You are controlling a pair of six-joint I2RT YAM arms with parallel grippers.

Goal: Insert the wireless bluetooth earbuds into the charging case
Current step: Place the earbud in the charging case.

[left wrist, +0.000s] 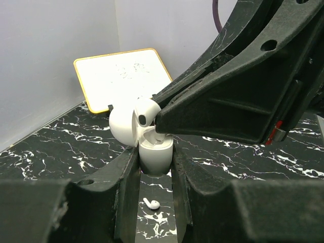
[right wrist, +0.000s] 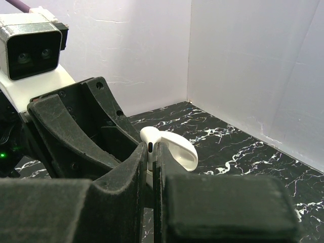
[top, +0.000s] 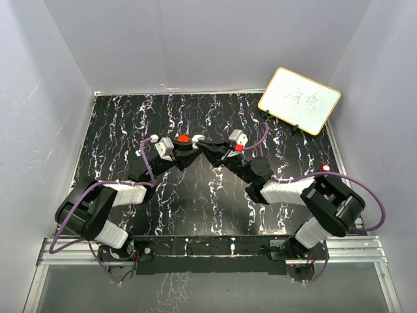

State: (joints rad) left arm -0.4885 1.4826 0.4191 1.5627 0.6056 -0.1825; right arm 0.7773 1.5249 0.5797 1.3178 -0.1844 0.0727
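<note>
Left jaws: closed narrowly on the small glossy white plastic charging case (left wrist: 156,158), which is held upright with its rounded lid hinged open. Right jaws: closed on nothing, tips pressing against one glossy white stemmed earbud (right wrist: 150,142), stem down at the case mouth and seemingly not yet fully seated, so the first insertion is judged under way. Outstanding: the second white earbud (left wrist: 151,204) lies loose on the black, white-veined table (left wrist: 61,147), below the case in the left wrist view.
</note>
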